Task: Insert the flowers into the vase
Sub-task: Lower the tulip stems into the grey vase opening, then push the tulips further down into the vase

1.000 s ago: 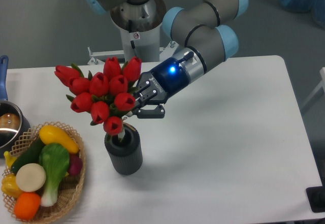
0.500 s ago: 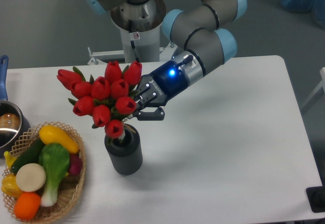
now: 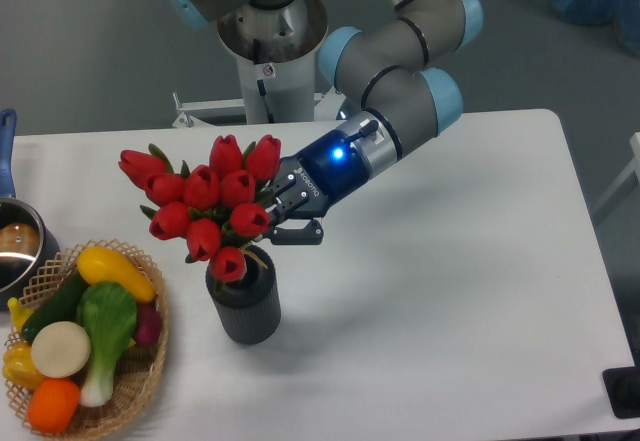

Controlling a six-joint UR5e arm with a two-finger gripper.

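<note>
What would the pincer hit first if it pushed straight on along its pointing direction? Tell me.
The pincer points left and slightly down, straight into the flowers it appears to be holding, so they are already in its line. Beyond the bunch, the basket of toy vegetables lies roughly that way, though depth is unclear from this one view.

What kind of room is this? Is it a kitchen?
Probably a robot lab, not a kitchen. A robot arm is bolted by a white table, and the vegetables in the basket look like toys. Its end effector holds red flowers.
</note>
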